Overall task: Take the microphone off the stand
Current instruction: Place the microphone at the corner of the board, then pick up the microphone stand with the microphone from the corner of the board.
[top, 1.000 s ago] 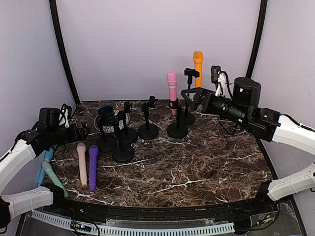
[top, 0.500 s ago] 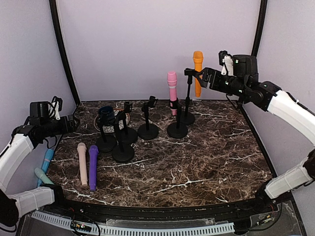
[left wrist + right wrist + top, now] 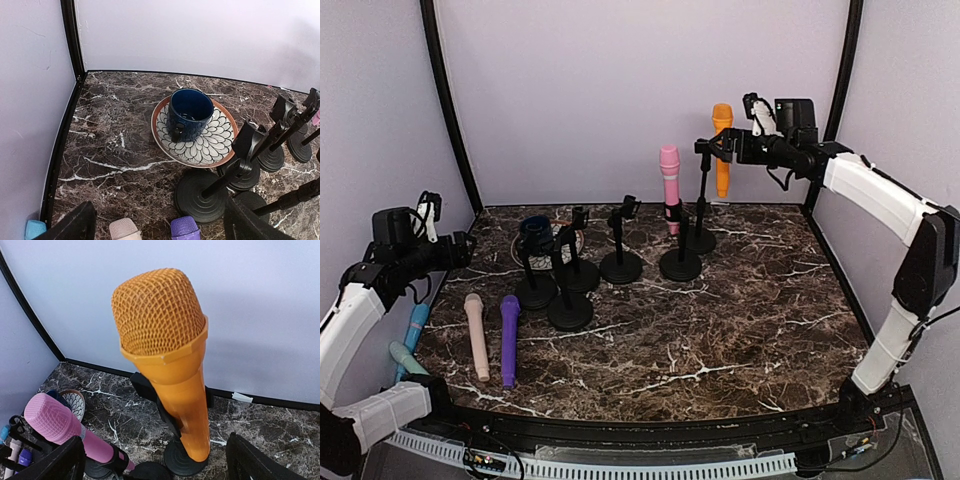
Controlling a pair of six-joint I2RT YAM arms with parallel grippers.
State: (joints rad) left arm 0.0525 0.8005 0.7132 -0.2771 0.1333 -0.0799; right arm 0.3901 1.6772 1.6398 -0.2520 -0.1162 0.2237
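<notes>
An orange microphone stands upright in the clip of a black stand at the back right. It fills the right wrist view, with the stand's base below it. My right gripper is open, raised level with the microphone's body and just to its right. In the wrist view the gripper has a finger on either side and does not touch it. A pink microphone sits in a second stand to the left. My left gripper is open and empty at the far left, and it also shows in its wrist view.
Four empty black stands cluster left of centre. A blue cup sits on a patterned plate behind them. Beige, purple and light blue microphones lie at the front left. Walls enclose the back and sides.
My right gripper has swung back from the pink microphone's stand to the orange microphone. My left gripper has drawn back to the left. The beige microphone has shifted slightly left.
</notes>
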